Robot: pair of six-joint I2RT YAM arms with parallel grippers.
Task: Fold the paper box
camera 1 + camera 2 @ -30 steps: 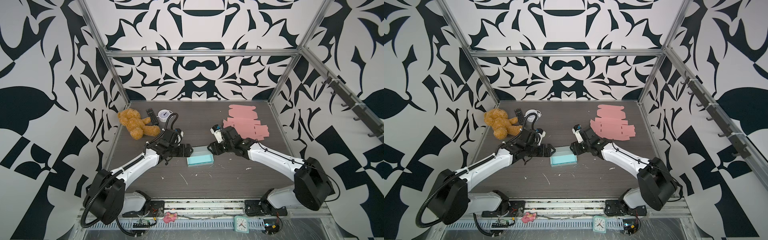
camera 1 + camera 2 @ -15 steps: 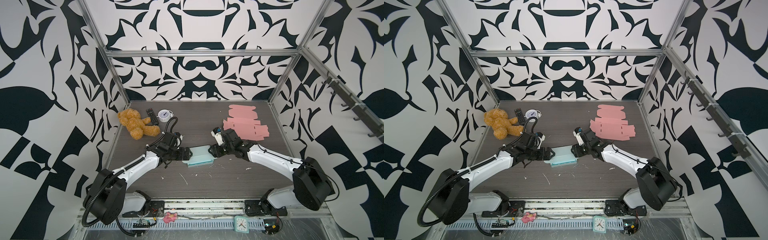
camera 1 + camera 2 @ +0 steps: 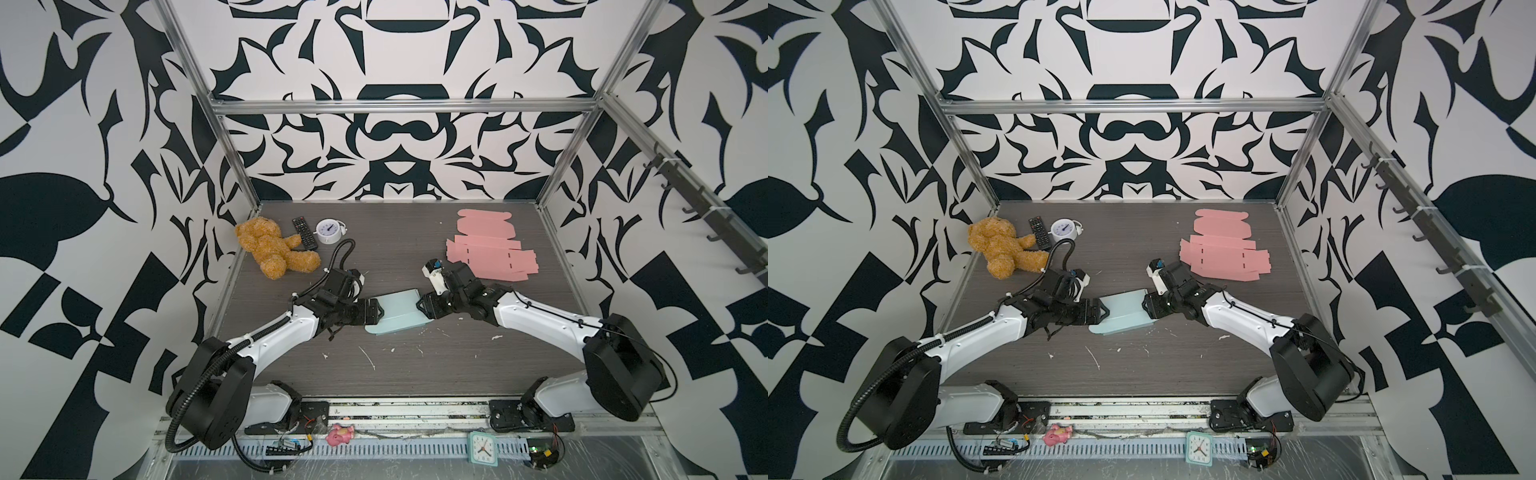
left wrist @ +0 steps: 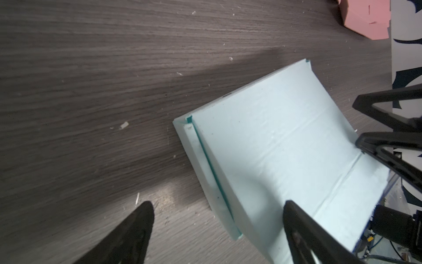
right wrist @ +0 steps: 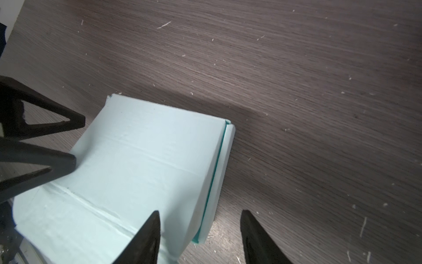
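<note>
Left wrist: pale blue paper box (image 4: 274, 148)

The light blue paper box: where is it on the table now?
In both top views the light blue paper box lies near the middle of the table, between the left gripper and the right gripper.

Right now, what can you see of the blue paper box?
The paper box is pale blue matte card, darker teal inside a thin gap along one side, where a narrow flap runs. Crease lines cross its top panel, which curves up, not closed flat. It lies on the dark wooden table, between the left claw and the right claw; both are open, and a finger of each seems to rest on it.
</note>
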